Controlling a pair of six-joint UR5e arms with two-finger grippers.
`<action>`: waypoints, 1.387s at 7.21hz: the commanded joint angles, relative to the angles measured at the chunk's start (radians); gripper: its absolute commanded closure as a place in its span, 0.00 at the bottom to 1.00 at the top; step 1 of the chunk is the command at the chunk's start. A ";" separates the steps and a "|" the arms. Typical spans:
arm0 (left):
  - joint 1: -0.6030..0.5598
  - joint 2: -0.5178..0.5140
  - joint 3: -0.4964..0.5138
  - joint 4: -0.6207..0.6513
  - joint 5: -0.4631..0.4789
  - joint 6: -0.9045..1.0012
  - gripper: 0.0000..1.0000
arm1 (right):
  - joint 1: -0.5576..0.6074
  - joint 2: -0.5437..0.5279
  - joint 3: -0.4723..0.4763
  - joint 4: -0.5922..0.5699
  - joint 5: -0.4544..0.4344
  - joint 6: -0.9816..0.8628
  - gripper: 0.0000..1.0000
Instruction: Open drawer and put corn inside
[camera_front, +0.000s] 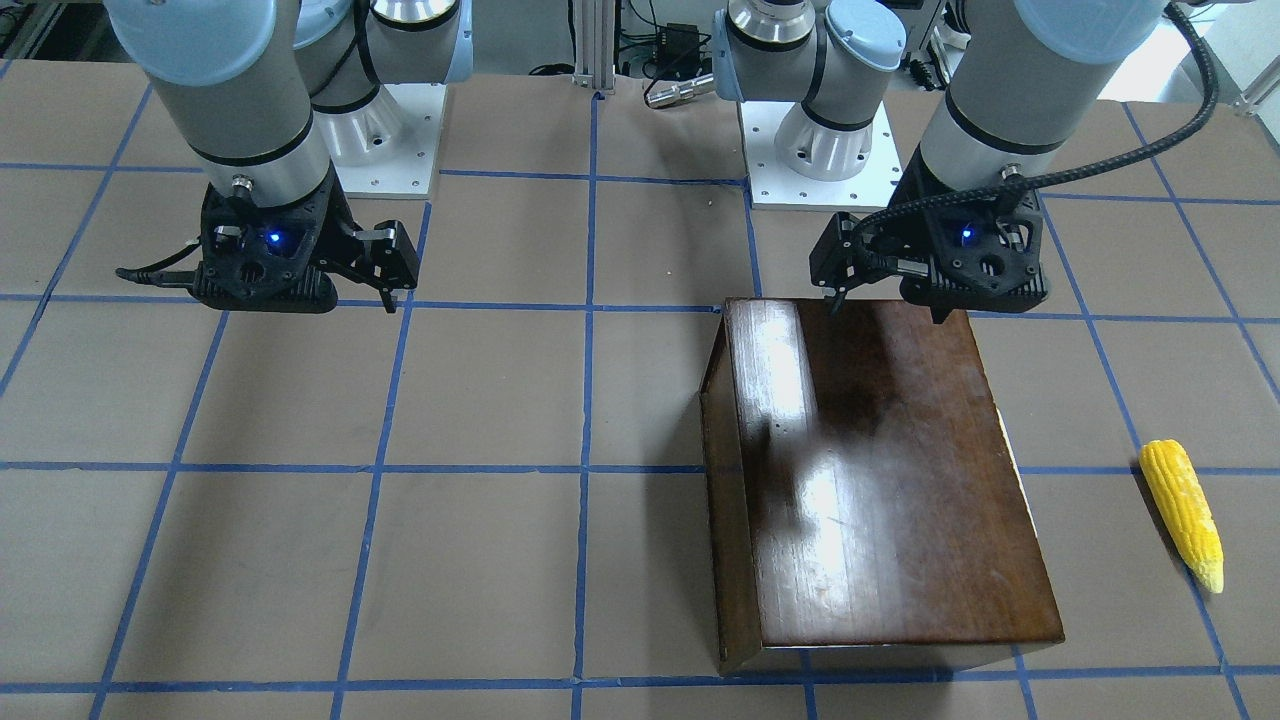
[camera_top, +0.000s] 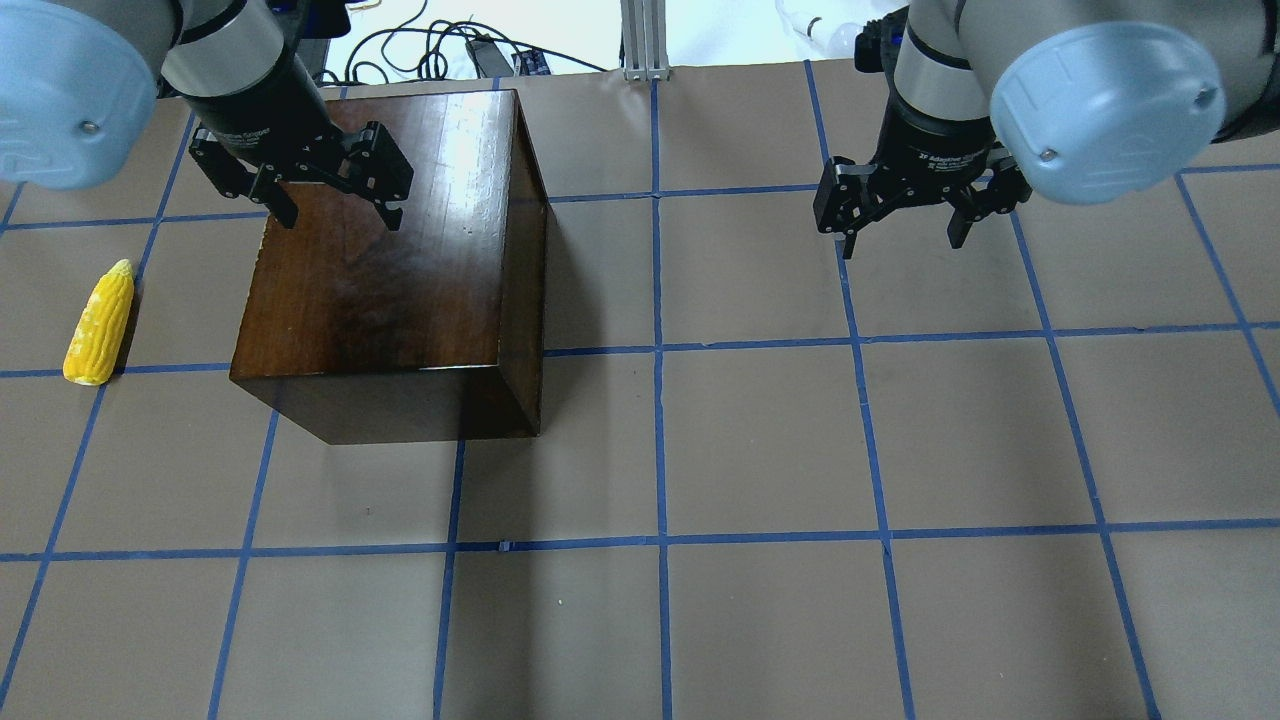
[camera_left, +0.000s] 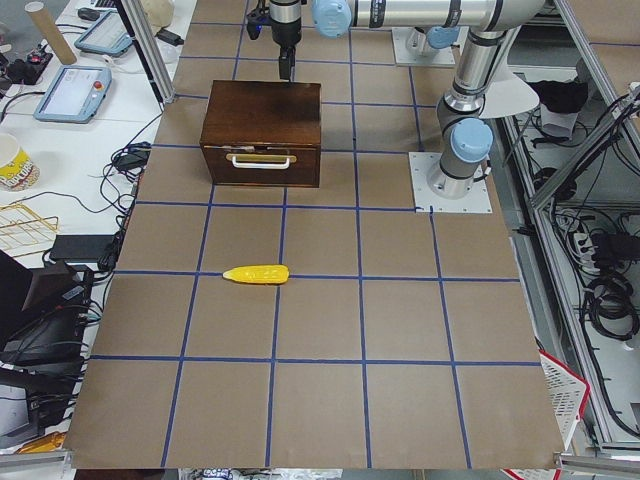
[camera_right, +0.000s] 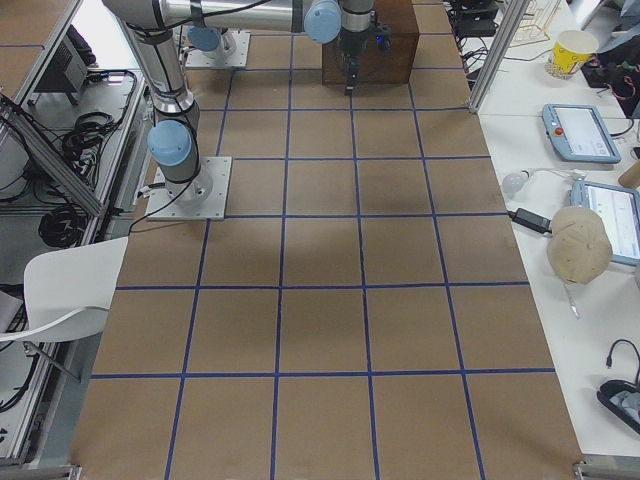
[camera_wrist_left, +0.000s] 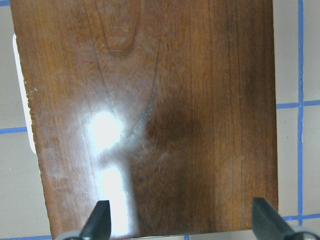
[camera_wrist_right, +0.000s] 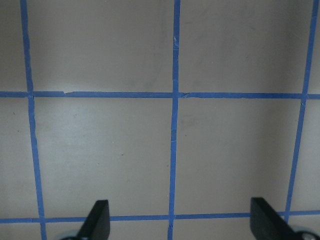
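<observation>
The glossy dark-brown box (camera_top: 390, 270) stands on the table's left side. Its drawer (camera_left: 262, 163) is shut; the front panel with a pale handle shows only in the exterior left view and faces the table's left end. The yellow corn (camera_top: 100, 322) lies on the table left of the box, apart from it; it also shows in the front view (camera_front: 1183, 513). My left gripper (camera_top: 340, 218) is open and empty, hovering above the box's top (camera_wrist_left: 150, 115). My right gripper (camera_top: 900, 243) is open and empty above bare table (camera_wrist_right: 175, 150) on the right side.
The table is brown paper with a blue tape grid (camera_top: 660, 350). The two arm bases (camera_front: 810, 150) stand at the robot's edge. A side desk with tablets, cables and a cup (camera_right: 570, 50) lies along the table's long side opposite the arm bases.
</observation>
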 joint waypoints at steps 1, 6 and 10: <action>0.001 -0.011 -0.006 0.002 0.000 0.000 0.00 | 0.000 0.000 0.000 0.000 0.000 0.000 0.00; 0.004 -0.014 0.007 0.022 0.003 0.012 0.00 | 0.000 0.000 0.000 -0.001 0.000 0.000 0.00; 0.037 -0.019 0.011 0.022 -0.006 0.012 0.00 | 0.000 0.000 0.000 0.000 0.000 0.000 0.00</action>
